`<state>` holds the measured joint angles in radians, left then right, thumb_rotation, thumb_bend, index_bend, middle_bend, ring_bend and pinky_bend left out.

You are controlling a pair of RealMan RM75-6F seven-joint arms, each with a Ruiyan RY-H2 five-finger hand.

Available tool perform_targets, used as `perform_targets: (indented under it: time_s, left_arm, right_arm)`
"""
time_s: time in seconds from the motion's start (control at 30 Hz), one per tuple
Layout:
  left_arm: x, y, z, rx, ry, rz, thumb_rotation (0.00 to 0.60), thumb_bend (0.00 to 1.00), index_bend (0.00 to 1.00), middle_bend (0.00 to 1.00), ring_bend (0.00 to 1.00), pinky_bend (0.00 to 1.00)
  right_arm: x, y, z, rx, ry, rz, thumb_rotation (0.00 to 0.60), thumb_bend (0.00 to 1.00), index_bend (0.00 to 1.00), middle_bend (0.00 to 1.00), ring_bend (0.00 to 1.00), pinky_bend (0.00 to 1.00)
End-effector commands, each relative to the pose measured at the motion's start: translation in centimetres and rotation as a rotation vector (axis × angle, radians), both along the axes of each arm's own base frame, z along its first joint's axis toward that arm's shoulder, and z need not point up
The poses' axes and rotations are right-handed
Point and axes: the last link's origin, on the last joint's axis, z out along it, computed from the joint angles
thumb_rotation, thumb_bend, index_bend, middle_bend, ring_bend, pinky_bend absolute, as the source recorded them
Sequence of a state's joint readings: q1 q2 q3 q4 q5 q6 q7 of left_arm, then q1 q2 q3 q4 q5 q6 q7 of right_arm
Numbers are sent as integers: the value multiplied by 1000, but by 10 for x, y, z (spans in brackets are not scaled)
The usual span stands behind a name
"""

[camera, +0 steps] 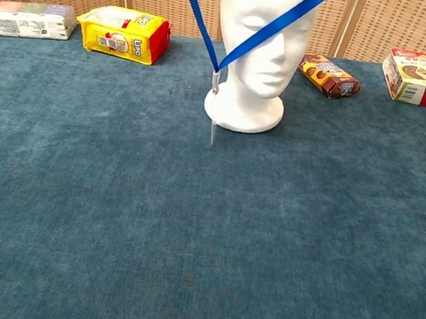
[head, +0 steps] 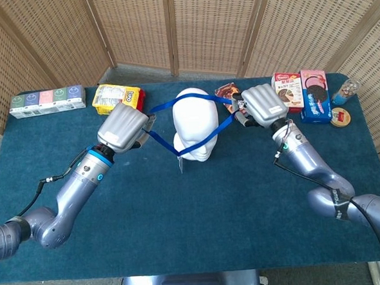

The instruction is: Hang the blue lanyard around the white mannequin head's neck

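The white mannequin head (head: 196, 121) (camera: 263, 31) stands upright at the back middle of the table. A blue lanyard (head: 210, 133) (camera: 268, 29) is stretched over it as a loop: one strap crosses the top of the head, the other runs down across the face to a small clip (camera: 212, 119) hanging by the base. My left hand (head: 124, 126) holds the loop's left side. On the other side, my right hand (head: 259, 106) holds the right end of the loop. Neither hand shows in the chest view.
A yellow snack pack (head: 115, 97) and a row of pastel boxes (head: 47, 101) lie at the back left. A brown biscuit pack (camera: 329, 75), red and pink boxes (head: 301, 92), a small jar (head: 344, 92) and a round lid (head: 340, 116) sit at the back right.
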<state>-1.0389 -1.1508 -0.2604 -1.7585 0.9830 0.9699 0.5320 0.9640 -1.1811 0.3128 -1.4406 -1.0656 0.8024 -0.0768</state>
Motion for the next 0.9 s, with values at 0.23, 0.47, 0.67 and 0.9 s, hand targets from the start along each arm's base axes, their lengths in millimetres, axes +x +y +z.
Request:
perform_targets:
  time_s: [0.23, 0.47, 0.67, 0.9]
  left_arm:
    - [-2, 1, -2, 2, 7, 6, 574, 434, 625, 1000, 972, 907]
    - [-2, 1, -3, 2, 12, 8, 575, 376, 625, 1000, 972, 907]
    - [-2, 2, -5, 1, 24, 16, 572, 299, 624, 1000, 973, 907]
    - [-2, 2, -5, 2, 34, 21, 571, 288, 624, 1000, 972, 907]
  right_arm:
    - [0, -1, -1, 1, 7, 1, 600, 516, 743, 1000, 1000, 1000]
    - [1, -2, -1, 2, 12, 2, 600, 516, 708, 996, 1000, 1000]
    - [-1, -3, -1, 7, 22, -6, 600, 451, 683, 983, 1000, 1000]
    - [-2, -3, -2, 11, 27, -10, 588, 414, 652, 979, 1000, 1000]
